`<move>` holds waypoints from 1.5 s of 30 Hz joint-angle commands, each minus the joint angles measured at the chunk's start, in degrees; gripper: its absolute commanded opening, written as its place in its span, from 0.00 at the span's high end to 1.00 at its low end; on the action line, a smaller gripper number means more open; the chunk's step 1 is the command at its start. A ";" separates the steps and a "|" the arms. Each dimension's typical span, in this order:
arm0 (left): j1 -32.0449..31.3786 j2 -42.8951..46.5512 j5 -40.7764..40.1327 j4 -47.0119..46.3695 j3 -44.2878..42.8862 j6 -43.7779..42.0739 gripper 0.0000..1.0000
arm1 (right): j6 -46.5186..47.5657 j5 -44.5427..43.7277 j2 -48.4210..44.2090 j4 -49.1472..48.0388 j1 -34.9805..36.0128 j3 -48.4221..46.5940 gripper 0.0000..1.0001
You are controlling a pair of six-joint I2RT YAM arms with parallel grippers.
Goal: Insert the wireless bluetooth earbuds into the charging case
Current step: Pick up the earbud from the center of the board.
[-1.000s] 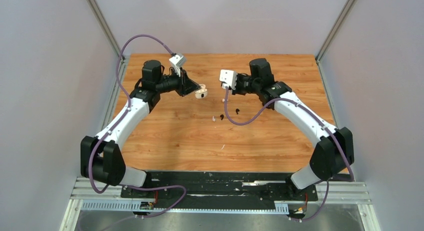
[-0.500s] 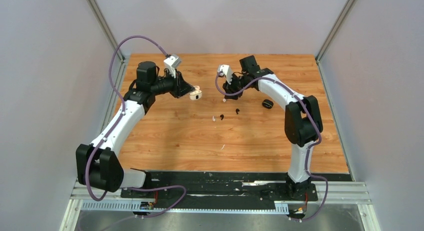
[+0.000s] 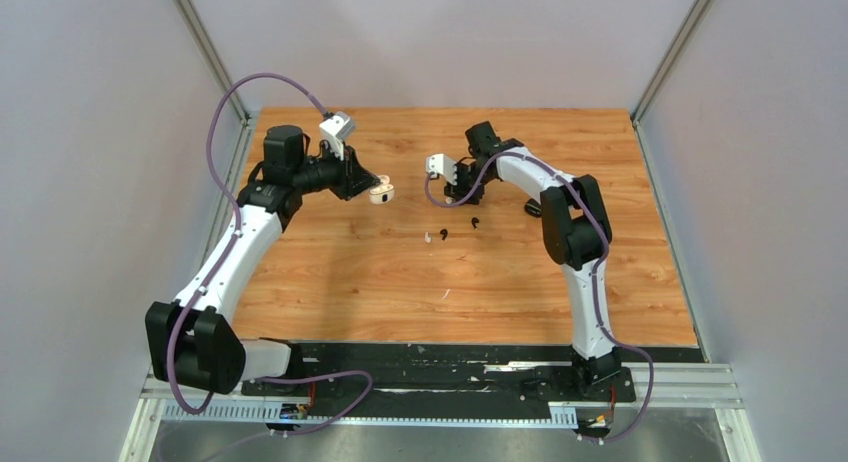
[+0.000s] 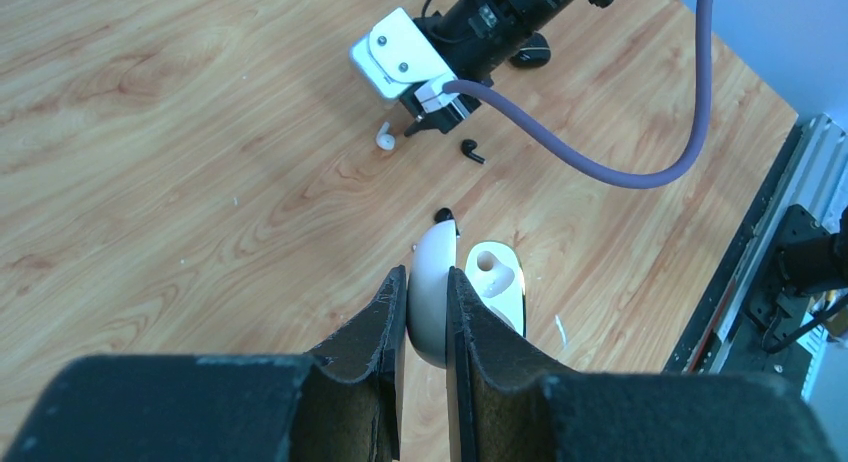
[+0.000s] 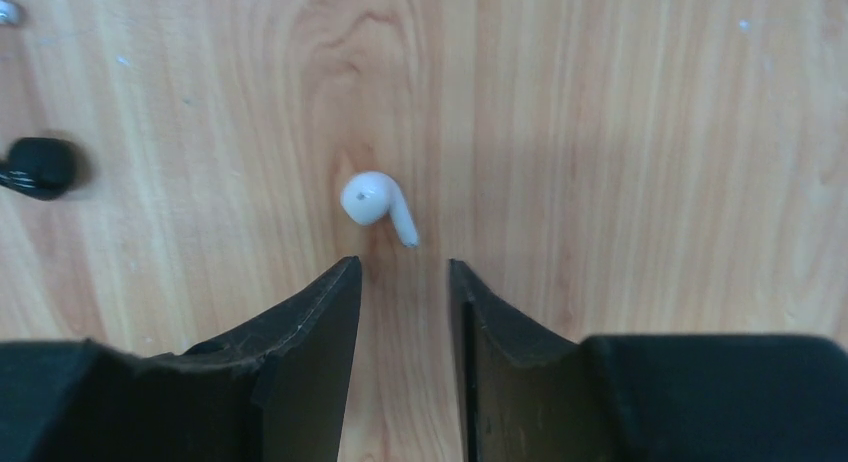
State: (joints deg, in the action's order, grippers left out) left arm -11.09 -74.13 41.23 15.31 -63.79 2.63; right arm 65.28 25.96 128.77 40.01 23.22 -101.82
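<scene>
The open white charging case [image 4: 433,254] is held clamped in the left pincer [image 4: 427,275] above the table [image 3: 380,272], its visible socket apparently empty. Beyond the case, a white earbud [image 5: 375,202] lies below the right pincer [image 5: 403,272], jaws apart. Two black earbuds [image 3: 473,222] lie between. No insertion appears made yet.

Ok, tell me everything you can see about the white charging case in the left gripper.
The charging case is small, glossy white plastic with rounded edges, hinged open into two halves. The left gripper is shut on one half, pinched edge-on between its fingers; the other half sticks out beside it, showing a moulded hollow that looks empty. It hangs above the wooden table, touching nothing else.
</scene>
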 commanded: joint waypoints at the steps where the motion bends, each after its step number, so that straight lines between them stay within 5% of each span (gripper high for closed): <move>1: 0.28 2.06 0.05 -0.60 -1.02 -0.85 1.00 | 1.08 -1.71 1.01 0.09 0.16 -3.95 0.61; 25: 0.28 2.56 0.62 -3.33 1.03 1.23 1.00 | -3.47 -2.22 1.75 -1.63 3.67 -0.53 0.62; 45: 0.37 2.84 -0.28 -2.69 1.50 0.64 1.00 | -0.54 1.20 6.43 4.92 4.44 -7.86 0.70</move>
State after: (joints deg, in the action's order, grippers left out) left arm -11.09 -73.21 41.17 13.93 -62.52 3.53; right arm 63.77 24.93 132.27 41.36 26.63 -107.07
